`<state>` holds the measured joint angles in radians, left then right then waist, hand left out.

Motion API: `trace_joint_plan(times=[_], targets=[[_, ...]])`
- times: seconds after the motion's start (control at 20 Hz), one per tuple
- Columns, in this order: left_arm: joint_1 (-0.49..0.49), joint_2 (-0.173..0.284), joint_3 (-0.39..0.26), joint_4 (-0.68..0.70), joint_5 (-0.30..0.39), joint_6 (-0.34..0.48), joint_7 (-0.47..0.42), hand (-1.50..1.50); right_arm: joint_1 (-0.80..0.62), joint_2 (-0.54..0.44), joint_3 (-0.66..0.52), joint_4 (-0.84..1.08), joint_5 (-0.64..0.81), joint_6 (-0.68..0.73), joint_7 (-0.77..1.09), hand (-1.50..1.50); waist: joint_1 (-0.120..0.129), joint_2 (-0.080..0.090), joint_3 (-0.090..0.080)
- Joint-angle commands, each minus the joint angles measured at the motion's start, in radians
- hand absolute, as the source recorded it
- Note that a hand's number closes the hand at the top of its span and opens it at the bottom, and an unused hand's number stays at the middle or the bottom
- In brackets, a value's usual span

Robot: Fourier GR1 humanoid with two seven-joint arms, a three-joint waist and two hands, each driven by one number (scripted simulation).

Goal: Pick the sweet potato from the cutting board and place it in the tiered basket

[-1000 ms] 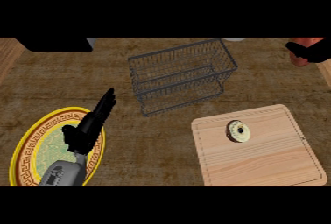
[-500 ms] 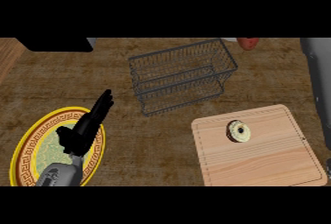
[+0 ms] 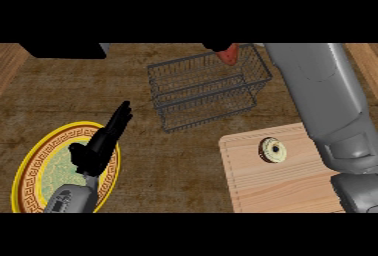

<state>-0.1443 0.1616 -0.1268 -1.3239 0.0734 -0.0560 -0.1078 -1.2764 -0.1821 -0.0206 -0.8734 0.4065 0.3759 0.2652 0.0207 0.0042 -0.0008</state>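
— Since the earlier frame the right forearm has been swung across the cutting board toward the tiered basket; the sweet potato is seen above its far rim.

— And the hands?

— Left hand rests straight-fingered over the plate (the right hand's fingers cannot be told). If released early, the potato could be dropped outside the rim.
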Motion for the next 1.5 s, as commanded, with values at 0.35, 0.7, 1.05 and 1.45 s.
trace_joint_plan(times=[0.35, 0.7, 1.05, 1.45], targets=[[0.035, -0.007, -0.001, -0.074, -0.015, -0.002, 0.047, 0.0, -0.004, 0.178, 0.023, 0.115, -0.006, -0.116, -0.013, 1.5, -0.005, -0.004, 0.001], [0.007, -0.014, -0.003, -0.054, -0.018, -0.011, 0.063, 0.0, -0.098, 0.181, -0.127, 0.265, -0.188, -0.043, 0.207, 1.5, 0.008, -0.003, 0.0], [0.046, -0.019, 0.003, -0.017, -0.03, -0.025, -0.02, 0.0, -0.068, 0.182, -0.121, 0.285, -0.327, -0.14, 0.228, -1.5, 0.009, -0.001, 0.0], [0.028, -0.029, 0.016, -0.016, -0.034, -0.007, 0.005, 0.0, -0.075, 0.057, -0.181, 0.144, -0.194, -0.366, 0.226, -1.5, -0.019, -0.008, 0.001]])
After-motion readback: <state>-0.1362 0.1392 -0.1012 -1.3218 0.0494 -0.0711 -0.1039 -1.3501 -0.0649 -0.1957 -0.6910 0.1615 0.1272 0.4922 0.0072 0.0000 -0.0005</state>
